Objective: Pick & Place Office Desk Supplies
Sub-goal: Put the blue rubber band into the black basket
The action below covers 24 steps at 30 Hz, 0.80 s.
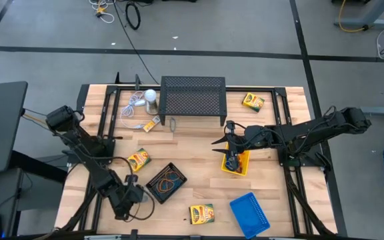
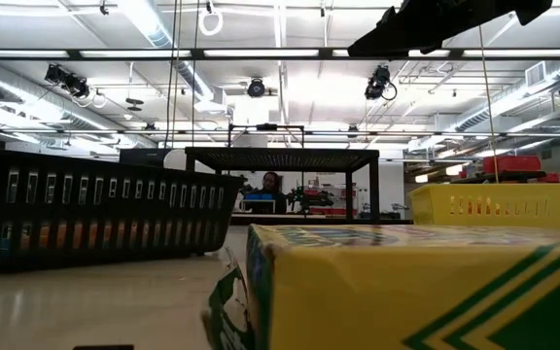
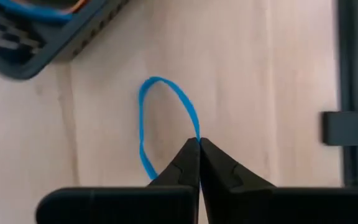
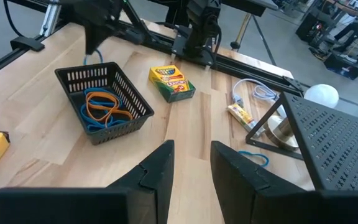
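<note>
My left gripper (image 1: 131, 199) (image 3: 199, 142) is low over the table's near left part, beside the black mesh tray (image 1: 165, 182), and is shut on a blue rubber band (image 3: 166, 112). The tray (image 4: 104, 102) contains orange and blue bands. My right gripper (image 1: 231, 159) (image 4: 191, 168) hangs open above the yellow tray (image 1: 237, 165) and has nothing between its fingers. The blue tray (image 1: 250, 212) lies at the near edge. Crayon boxes lie flat at the far right (image 1: 253, 101), left of the black tray (image 1: 138, 160), and near the front edge (image 1: 202, 213). Another blue band (image 4: 253, 155) lies by the stand. My left gripper pinches the blue rubber band on one side of its loop (image 3: 196, 127) between the two fingertips, coming from above and pointing down. The rest of the loop spreads out as an oval on the wood in front of the fingers.
The large black mesh stand (image 1: 192, 100) sits at the far middle, with the white round object and its cord (image 1: 145, 100) to its left. Black rails run along the table's left and right sides. Bare wood lies between the black and yellow trays.
</note>
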Tool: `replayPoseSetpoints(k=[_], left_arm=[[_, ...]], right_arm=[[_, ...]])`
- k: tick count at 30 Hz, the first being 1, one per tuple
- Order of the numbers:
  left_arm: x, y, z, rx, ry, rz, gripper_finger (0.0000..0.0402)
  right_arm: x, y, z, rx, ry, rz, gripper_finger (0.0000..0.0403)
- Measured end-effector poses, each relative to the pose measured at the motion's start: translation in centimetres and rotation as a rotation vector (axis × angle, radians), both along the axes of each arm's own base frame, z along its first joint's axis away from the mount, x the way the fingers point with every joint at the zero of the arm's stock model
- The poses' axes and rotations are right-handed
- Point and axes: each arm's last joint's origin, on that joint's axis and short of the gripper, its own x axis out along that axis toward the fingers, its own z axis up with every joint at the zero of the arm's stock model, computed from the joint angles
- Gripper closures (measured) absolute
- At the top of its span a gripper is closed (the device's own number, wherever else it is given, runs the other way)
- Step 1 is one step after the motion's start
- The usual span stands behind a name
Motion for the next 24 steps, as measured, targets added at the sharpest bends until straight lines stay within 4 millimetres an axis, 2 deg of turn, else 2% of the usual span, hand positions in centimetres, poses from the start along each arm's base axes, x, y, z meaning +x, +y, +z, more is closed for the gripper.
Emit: replayPoseSetpoints(k=[7, 13, 18, 24], left_arm=[[0.8, -1.1, 1.8, 0.053, -0.157, -0.030, 0.0400], [2.4, -1.4, 3.1, 0.117, -0.360, -0.080, 0.0400], [4.5, -0.4, 3.6, 0.157, -0.451, -0.097, 0.0401], [7.1, 1.9, 3.9, 0.239, -0.494, -0.096, 0.0401]], right_arm=[[0.0, 0.0, 0.0, 0.012, 0.000, -0.004, 0.0291], [0.0, 0.0, 0.0, 0.014, -0.001, -0.005, 0.0291], [0.1, 0.0, 0.2, 0.017, -0.022, -0.005, 0.0291], [0.1, 0.0, 0.3, 0.013, -0.037, -0.002, 0.0291]])
